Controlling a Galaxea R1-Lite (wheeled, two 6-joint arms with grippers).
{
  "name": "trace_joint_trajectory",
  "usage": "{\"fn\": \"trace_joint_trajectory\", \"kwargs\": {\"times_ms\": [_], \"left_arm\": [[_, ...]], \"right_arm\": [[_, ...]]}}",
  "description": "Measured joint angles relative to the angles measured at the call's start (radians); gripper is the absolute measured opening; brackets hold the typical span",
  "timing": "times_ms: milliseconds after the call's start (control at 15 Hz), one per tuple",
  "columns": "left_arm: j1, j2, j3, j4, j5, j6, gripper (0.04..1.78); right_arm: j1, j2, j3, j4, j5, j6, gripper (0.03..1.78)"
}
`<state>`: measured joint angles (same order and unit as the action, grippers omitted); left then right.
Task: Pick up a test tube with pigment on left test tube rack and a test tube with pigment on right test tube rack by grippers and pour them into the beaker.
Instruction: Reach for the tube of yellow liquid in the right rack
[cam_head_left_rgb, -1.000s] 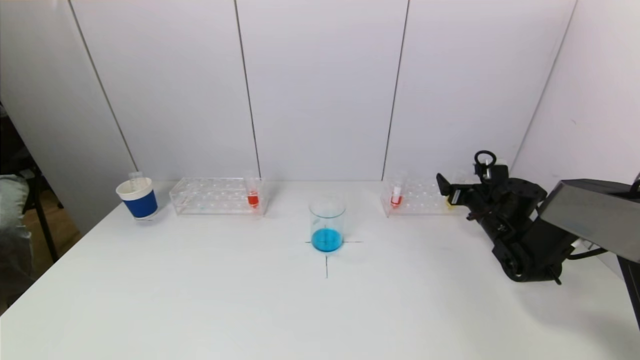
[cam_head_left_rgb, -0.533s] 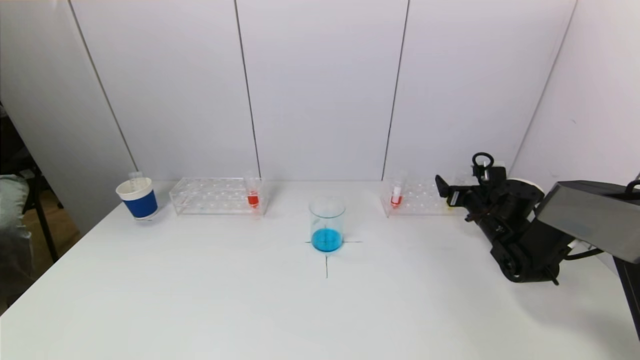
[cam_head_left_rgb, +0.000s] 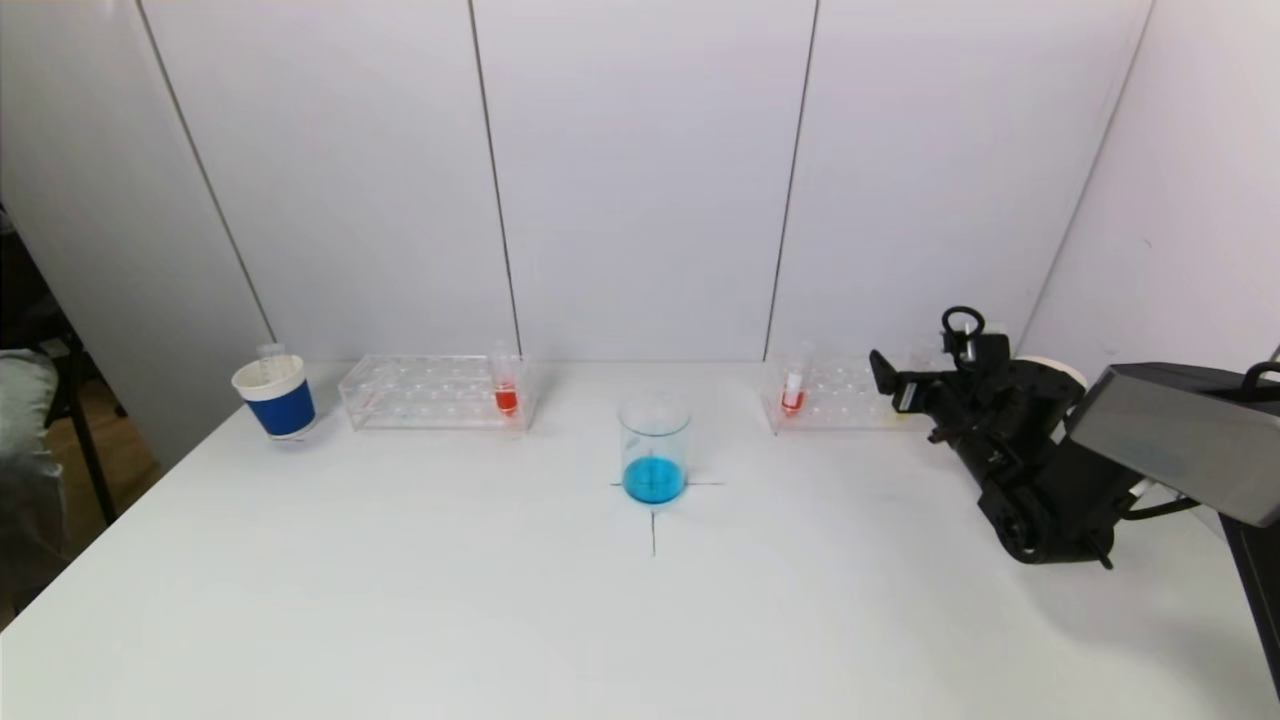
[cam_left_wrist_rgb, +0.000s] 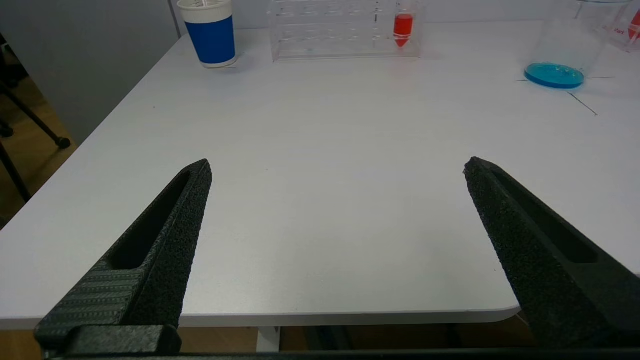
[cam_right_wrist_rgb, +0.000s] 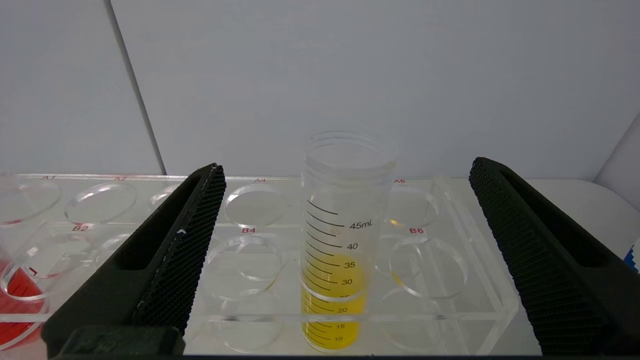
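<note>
Far left on table (cam_head_left_rgb: 400, 600): blue-and-white paper cup (cam_head_left_rgb: 275, 397). Next over, left test tube rack (cam_head_left_rgb: 432, 392) at the back edge, red-pigment tube (cam_head_left_rgb: 506, 387) upright in its right end. Left gripper (cam_left_wrist_rgb: 337, 167) well up over the near table edge, fingers spread wide, holding nothing. Centre: beaker (cam_head_left_rgb: 654, 448) with blue liquid on the cross mark. Right test tube rack (cam_head_left_rgb: 835, 396) with a red tube (cam_head_left_rgb: 793, 388) at its left end and a yellow-pigment tube (cam_right_wrist_rgb: 340, 240) upright further right. Right gripper (cam_right_wrist_rgb: 345, 167) just short of that yellow tube, fingers wide either side, no contact.

yellow tube (cam_right_wrist_rgb: 334, 260) graduated 10–45mL, rack (cam_right_wrist_rgb: 450, 280) holes B2, B4, B6, A6
</note>
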<state>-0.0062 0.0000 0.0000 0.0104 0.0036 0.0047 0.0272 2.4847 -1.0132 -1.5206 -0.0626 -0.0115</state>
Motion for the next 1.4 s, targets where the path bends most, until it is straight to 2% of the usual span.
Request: {"fn": "trace_joint_trajectory", "kwargs": {"times_ms": [400,533,733,1000,1067,1200,1400], "left_arm": [[0.000,0.000,0.000,0.000,0.000,0.000,1.76],[0.000,0.000,0.000,0.000,0.000,0.000,1.76],[0.000,0.000,0.000,0.000,0.000,0.000,1.76],[0.000,0.000,0.000,0.000,0.000,0.000,1.76],[0.000,0.000,0.000,0.000,0.000,0.000,1.76],[0.000,0.000,0.000,0.000,0.000,0.000,1.76],[0.000,0.000,0.000,0.000,0.000,0.000,1.76]], "right_arm": [[0.000,0.003,-0.002,0.000,0.000,-0.002,1.77],[0.000,0.005,-0.004,0.000,-0.001,-0.003,1.69],[0.000,0.007,-0.005,0.000,-0.001,-0.003,1.38],[0.000,0.008,-0.006,-0.001,-0.001,-0.003,0.66],[0.001,0.008,-0.006,0.000,-0.001,-0.003,0.53],[0.000,0.008,-0.006,-0.001,0.000,-0.003,0.47],[0.000,0.008,-0.006,0.000,0.000,-0.003,0.48]]}}
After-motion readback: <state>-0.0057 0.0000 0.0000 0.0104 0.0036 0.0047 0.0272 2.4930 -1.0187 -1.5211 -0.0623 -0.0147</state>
